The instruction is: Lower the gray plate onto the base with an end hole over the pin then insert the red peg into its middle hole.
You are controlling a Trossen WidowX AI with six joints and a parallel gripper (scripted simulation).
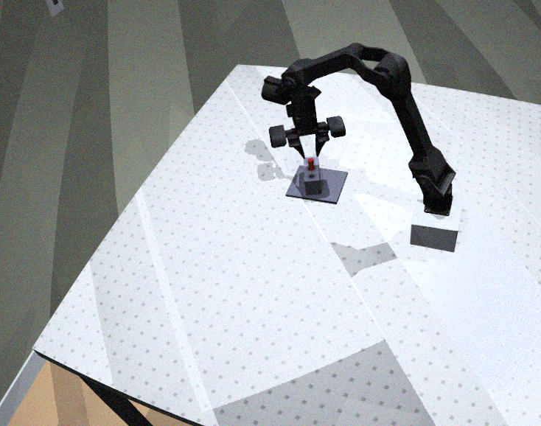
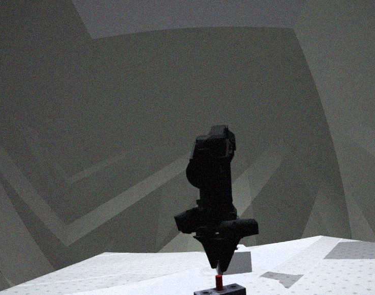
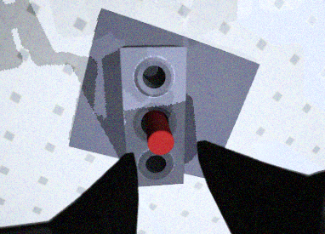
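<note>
The gray plate (image 1: 312, 186) (image 2: 226, 290) (image 3: 179, 87), a thick block with three holes in a row, lies level over the flat dark-gray base (image 1: 337, 180) (image 3: 225, 82). The pin is not clearly visible; the wrist view shows only a grayish shape inside the far end hole. The red peg (image 1: 310, 163) (image 2: 218, 282) (image 3: 161, 142) stands upright in the middle hole, with a short length above the plate. Its lower end is hidden. My gripper (image 1: 310, 155) (image 2: 219, 269) (image 3: 166, 156) is open just above the peg's top, with a gap between each finger and the peg.
The white table (image 1: 243, 275) carries patches of shadow. The arm's block-shaped mount (image 1: 433, 236) (image 2: 241, 263) stands to the right in the top view. The table's far-left edge lies beyond the base.
</note>
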